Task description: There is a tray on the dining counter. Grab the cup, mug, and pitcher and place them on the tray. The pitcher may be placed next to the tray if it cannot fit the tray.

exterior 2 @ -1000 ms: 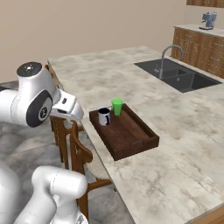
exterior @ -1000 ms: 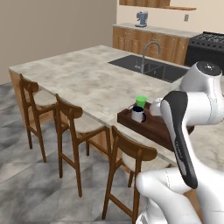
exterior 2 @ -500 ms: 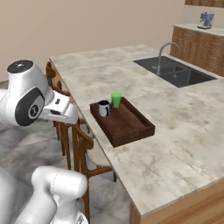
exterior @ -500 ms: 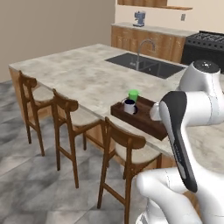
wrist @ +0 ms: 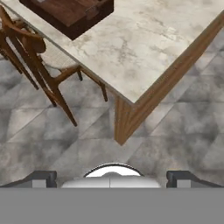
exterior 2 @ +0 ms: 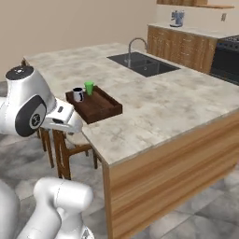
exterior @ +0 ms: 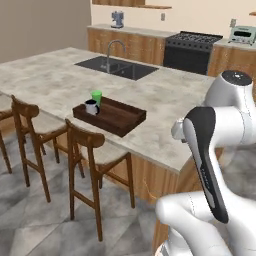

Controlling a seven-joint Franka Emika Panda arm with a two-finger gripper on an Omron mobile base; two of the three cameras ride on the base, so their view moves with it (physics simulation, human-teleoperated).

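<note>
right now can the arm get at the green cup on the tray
Probably not yet: the cup sits at the tray's far end, and the open fingers hang over the floor past the counter corner.

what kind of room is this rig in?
A home-style kitchen, rendered. An island dining counter with a built-in sink and faucet, wooden stools tucked along one side, and a black stove set among wooden cabinets on the back wall.

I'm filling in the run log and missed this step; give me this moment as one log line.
gripper: open, empty, above floor off counter corner | cup: on tray | mug: on tray | tray: on dining counter
</note>
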